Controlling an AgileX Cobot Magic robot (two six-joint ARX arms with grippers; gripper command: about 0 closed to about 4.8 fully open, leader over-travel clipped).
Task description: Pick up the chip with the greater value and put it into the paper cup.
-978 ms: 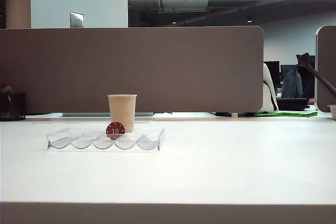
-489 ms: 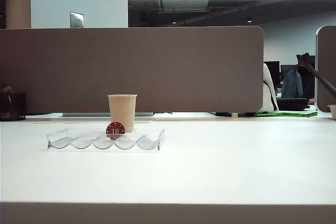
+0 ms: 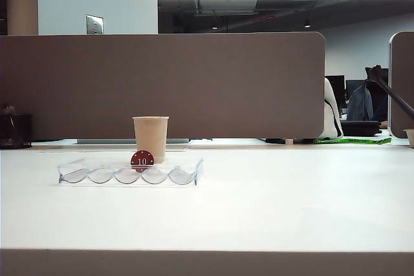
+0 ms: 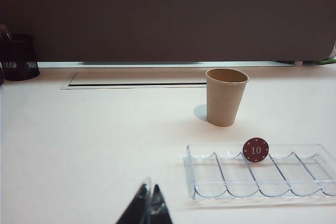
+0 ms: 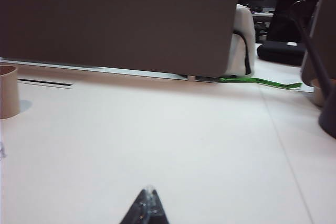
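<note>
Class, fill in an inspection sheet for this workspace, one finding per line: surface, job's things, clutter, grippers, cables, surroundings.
Surface: white table, bare near the camera.
Job's things: paper cup upright behind the clear chip tray; red chip marked 10 on edge in the tray's middle slot; no green chip seen, and the cup's inside is not visible.
Clutter: black mesh pot at the far left.
Grippers: left gripper shut, holding nothing, well back from the tray; right gripper tips together, over bare table.
Cables: nothing seen on the table; a green strip past the divider's end.
Surroundings: brown divider, office beyond.
</note>
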